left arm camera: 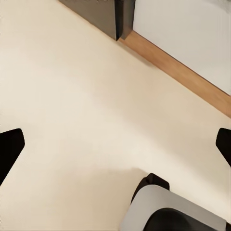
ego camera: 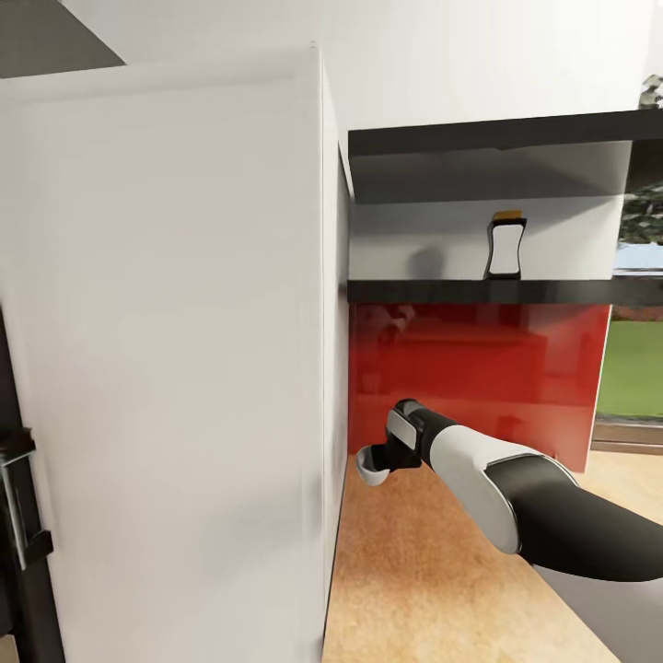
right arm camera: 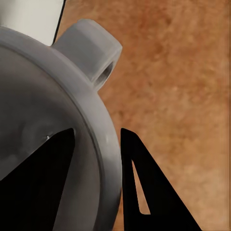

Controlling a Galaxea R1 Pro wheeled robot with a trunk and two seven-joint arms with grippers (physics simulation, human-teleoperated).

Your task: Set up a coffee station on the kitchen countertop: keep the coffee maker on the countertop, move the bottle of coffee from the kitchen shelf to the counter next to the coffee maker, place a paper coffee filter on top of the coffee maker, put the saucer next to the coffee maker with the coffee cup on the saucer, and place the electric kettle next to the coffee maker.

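White tall cabinet [ego camera: 175, 368], black shelf [ego camera: 502, 292] boards against a white wall, glossy red backsplash [ego camera: 479, 378], mottled orange-brown cork-look table [ego camera: 414, 571]. Bottle of coffee [ego camera: 507, 245] is white with black sides and a yellow-orange cap; coffee cup [right arm camera: 57, 125] is plain light grey. Right arm white then black, right tool [ego camera: 394, 453] black with a grey plate; floor [left arm camera: 86, 125] cream with a tan wood strip.

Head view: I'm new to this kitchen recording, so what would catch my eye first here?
A tall white cabinet takes up the left half. Right of it, the right gripper holds a grey coffee cup by its rim above the wooden countertop, before a glossy red backsplash. Above, a bottle of coffee stands on the dark shelf.
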